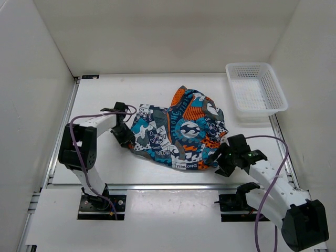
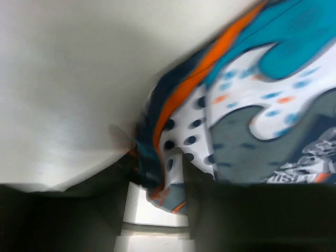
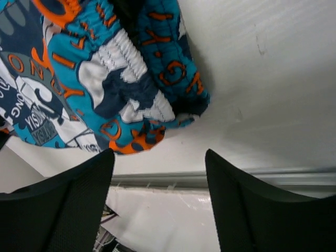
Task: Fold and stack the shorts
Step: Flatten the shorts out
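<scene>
Printed shorts (image 1: 181,131) lie in a crumpled heap at the middle of the white table (image 1: 100,170), with an arm at either side.

From where I stand, the left gripper (image 1: 127,139) is pressed up against the heap's left edge. Its own camera is badly blurred. A fold of the cloth hangs down between the dark fingers (image 2: 210,210) there, but I cannot tell whether they pinch it or merely stand loose around it. The right gripper (image 3: 159,155) is at the heap's near right corner, jaws spread wide with only bare table between them. The gathered white and teal waistband lies just beyond its fingertips, seemingly not touching them. A white mesh basket (image 1: 256,111) stands at the far right of the table, apart from the shorts.
</scene>
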`<state>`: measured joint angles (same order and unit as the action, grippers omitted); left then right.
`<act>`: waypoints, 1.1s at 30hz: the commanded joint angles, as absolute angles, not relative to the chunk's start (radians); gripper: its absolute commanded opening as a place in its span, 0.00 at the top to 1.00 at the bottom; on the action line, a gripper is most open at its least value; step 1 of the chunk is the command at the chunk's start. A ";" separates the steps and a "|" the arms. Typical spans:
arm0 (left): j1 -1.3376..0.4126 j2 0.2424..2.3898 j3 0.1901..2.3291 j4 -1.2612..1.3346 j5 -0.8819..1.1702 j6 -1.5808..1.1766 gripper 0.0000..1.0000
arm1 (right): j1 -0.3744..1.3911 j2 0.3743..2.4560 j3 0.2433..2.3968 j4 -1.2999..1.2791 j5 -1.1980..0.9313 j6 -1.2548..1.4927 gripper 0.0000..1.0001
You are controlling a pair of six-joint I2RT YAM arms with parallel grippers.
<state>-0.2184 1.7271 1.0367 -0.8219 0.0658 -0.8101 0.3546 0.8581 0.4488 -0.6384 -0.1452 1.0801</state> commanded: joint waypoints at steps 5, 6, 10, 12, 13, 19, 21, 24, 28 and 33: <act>-0.224 1.735 1.141 -0.772 0.066 -0.785 0.90 | 0.351 1.006 0.439 -0.439 -0.005 1.069 0.53; -0.224 1.735 1.167 -0.781 0.066 -0.785 0.90 | 0.351 1.046 0.452 -0.428 0.024 1.036 0.59; -0.224 1.735 1.248 -0.810 0.066 -0.776 0.90 | 0.330 1.155 0.581 -0.428 0.110 0.939 1.00; -0.212 1.749 1.322 -0.842 0.057 -0.766 0.90 | 0.293 1.245 0.734 -0.428 0.120 0.887 1.00; -0.197 1.765 1.432 -0.888 0.057 -0.756 0.90 | 0.281 1.281 0.803 -0.428 0.120 0.832 1.00; -0.143 1.865 2.127 -1.141 0.029 -0.704 0.90 | 0.224 1.535 1.570 -0.622 0.095 0.664 1.00; -0.129 1.876 2.265 -1.195 0.041 -0.704 0.90 | 0.224 1.560 1.711 -0.659 0.086 0.603 1.00; -0.117 1.815 2.288 -1.183 0.069 -0.683 0.90 | 0.224 1.533 1.787 -0.701 0.040 0.566 1.00; -0.117 1.655 1.981 -1.114 0.089 -0.660 0.90 | 0.224 1.381 1.542 -0.713 0.005 0.566 1.00; -0.149 1.465 1.435 -1.000 0.035 -0.660 0.90 | 0.233 1.182 1.114 -0.713 -0.046 0.604 1.00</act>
